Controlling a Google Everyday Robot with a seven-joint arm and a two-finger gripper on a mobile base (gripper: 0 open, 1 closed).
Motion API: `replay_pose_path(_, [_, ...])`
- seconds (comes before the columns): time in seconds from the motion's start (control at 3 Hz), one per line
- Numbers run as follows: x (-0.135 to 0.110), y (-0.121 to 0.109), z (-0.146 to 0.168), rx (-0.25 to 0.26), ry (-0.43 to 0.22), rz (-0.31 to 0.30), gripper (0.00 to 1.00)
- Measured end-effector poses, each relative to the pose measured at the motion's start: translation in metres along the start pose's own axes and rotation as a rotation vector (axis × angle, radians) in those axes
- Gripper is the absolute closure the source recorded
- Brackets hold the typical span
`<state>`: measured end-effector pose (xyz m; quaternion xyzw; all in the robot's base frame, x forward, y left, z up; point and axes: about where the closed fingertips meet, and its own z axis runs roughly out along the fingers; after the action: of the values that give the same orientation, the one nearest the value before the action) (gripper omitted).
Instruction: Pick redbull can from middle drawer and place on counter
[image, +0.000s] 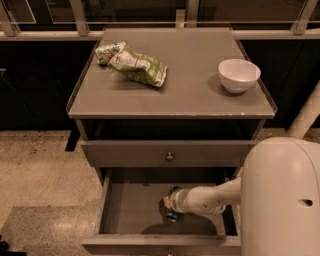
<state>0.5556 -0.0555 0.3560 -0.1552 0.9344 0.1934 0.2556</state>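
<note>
The middle drawer (127, 210) is pulled open below the counter (190, 85). My gripper (166, 206) reaches into it from the right on a white arm and sits over the middle of the drawer floor. It is shut on the redbull can (172, 216), of which only a small dark blue and silver part shows between the fingers. A shadow lies on the drawer floor under the gripper. Most of the can is hidden by the gripper.
A green and white snack bag (134, 63) lies at the counter's back left and a white bowl (239, 75) at its right. The top drawer (170, 153) is closed. My white body (282, 200) fills the lower right. Speckled floor lies on the left.
</note>
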Motion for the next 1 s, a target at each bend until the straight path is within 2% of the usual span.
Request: replay_pose_path(1.0, [-0.0042,0.0039,-0.0058,-0.009,0.001,-0.009,1.00])
